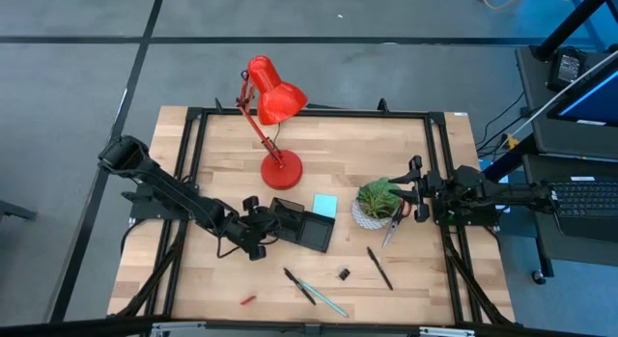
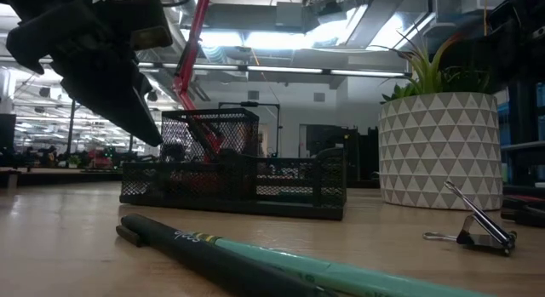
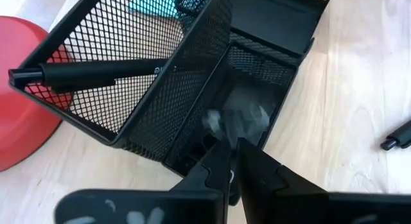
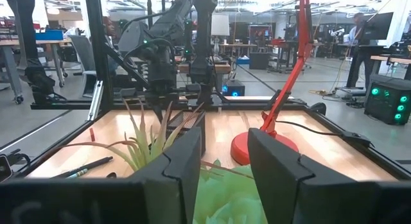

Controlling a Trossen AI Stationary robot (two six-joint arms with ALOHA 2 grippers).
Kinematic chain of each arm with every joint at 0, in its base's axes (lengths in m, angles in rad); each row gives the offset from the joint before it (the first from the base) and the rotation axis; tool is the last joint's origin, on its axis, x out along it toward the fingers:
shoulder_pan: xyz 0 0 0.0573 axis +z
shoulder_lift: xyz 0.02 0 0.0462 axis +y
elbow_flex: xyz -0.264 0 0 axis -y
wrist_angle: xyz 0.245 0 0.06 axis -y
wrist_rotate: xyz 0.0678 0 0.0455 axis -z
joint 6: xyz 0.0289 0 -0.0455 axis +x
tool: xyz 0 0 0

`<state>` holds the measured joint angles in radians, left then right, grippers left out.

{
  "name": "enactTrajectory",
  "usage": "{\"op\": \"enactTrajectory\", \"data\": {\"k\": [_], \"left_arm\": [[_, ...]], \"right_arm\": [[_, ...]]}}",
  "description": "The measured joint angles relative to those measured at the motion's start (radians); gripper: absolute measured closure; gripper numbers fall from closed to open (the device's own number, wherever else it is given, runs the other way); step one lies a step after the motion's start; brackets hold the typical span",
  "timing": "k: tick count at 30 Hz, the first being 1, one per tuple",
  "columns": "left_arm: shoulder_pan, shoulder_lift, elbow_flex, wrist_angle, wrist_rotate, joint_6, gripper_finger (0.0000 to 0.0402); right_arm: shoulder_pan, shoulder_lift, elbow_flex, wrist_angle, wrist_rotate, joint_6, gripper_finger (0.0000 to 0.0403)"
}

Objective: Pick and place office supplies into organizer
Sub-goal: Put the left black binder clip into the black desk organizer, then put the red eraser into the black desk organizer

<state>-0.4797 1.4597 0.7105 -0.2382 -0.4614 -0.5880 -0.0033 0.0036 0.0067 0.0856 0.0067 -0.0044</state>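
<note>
The black mesh organizer (image 1: 307,228) (image 2: 238,182) (image 3: 257,31) stands on the table near its middle. A dark pen (image 3: 96,73) lies across its tall compartment. My left gripper (image 1: 259,224) (image 3: 234,163) is shut, just above the organizer's left end, over a low compartment with a blurred grey thing (image 3: 237,118) in it. The light blue sticky-note pad (image 1: 324,205) lies behind the organizer. Pens (image 1: 299,284) (image 1: 379,267) and a black clip (image 1: 343,274) (image 2: 481,233) lie near the front edge. The scissors (image 1: 392,224) lie beside the plant. My right gripper (image 1: 413,197) (image 4: 221,166) is open at the plant's right side.
A red desk lamp (image 1: 281,170) (image 4: 263,147) stands behind the organizer, its base close to it. A green plant in a white pot (image 1: 375,200) (image 2: 438,148) sits between the organizer and my right gripper. A small red item (image 1: 248,300) lies near the front edge.
</note>
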Motion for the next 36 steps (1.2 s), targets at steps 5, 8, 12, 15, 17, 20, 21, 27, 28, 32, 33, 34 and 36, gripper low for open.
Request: {"op": "enactTrajectory", "data": {"k": [5,8,12,15,17,20,21,27,28,32,33,34,36], "left_arm": [[0.0,0.0,0.0,0.001,-0.001,0.0,0.0363],[0.0,-0.007,0.0,0.001,-0.001,0.0,0.0351],[-0.005,-0.042,0.0,0.003,0.014,0.0,0.0332],[-0.017,-0.068,0.001,0.003,0.068,-0.021,0.0319],[-0.024,-0.083,0.001,0.006,0.126,-0.062,0.0311],[-0.044,-0.09,0.001,0.075,0.206,-0.095,0.03],[-0.055,-0.09,0.001,0.129,0.219,-0.081,0.0297],[-0.119,-0.058,0.009,0.357,0.166,0.049,0.029],[-0.128,-0.049,0.022,0.336,0.151,0.049,0.029],[-0.168,0.004,0.132,0.125,0.115,0.017,0.029],[-0.178,0.022,0.171,0.054,0.113,-0.001,0.029],[-0.187,0.044,0.215,-0.021,0.114,-0.022,0.029],[-0.207,0.096,0.304,-0.178,0.115,-0.093,0.0291]], "right_arm": [[0.0,0.0,0.0,0.0,0.0,0.0,0.0271],[0.0,0.0,0.0,-0.001,0.0,0.0,0.0271],[0.0,0.0,0.0,-0.001,0.0,0.0,0.0271],[0.0,0.0,0.0,-0.001,0.0,0.002,0.0271],[0.0,0.0,0.0,-0.001,0.0,0.003,0.0271],[0.0,0.0,0.0,-0.001,0.0,0.002,0.0271],[0.0,0.0,0.0,-0.001,0.0,0.001,0.0271],[0.0,0.0,0.0,0.004,0.0,0.003,0.0271],[0.0,0.0,0.0,0.008,0.0,0.003,0.0271],[0.0,0.0,0.0,0.022,0.0,0.014,0.0271],[0.0,0.0,0.0,0.028,0.0,0.024,0.0271],[0.0,0.0,0.0,0.03,0.0,0.029,0.0271],[0.0,0.0,0.0,0.03,0.0,0.048,0.0271]]}}
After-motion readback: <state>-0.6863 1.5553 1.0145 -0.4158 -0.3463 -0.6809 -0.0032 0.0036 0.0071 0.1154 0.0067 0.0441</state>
